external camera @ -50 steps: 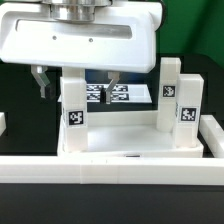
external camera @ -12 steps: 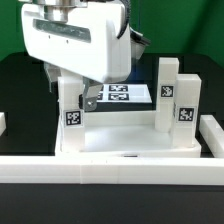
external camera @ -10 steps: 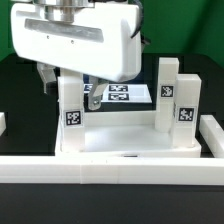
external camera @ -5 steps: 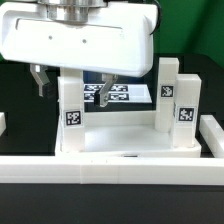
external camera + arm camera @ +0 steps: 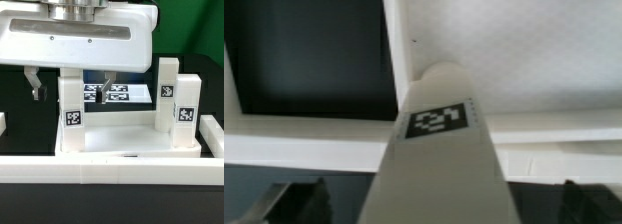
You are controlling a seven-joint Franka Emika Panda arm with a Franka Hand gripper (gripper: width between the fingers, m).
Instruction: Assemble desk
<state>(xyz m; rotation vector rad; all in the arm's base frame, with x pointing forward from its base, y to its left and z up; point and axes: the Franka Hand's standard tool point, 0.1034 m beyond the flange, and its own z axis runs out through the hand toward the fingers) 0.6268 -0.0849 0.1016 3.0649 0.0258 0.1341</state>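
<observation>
The white desk tabletop lies flat behind the front bar, and it fills the upper right of the wrist view. Three tagged legs stand upright in its corner sockets: one at the exterior view's left and two at its right. My gripper hangs over the left leg with its fingers spread wide on either side of it, not touching. In the wrist view that leg rises between the dark fingertips, with the gripper open around it. A fourth leg is out of view.
The marker board lies behind the tabletop. A long white border bar runs along the front. Further bars stand at the exterior view's right and left. The table surface is black.
The hand has turned back from a twisted pose to square-on over the left leg. Its fingers now stand wide apart on both sides of the leg. The legs have not moved.
</observation>
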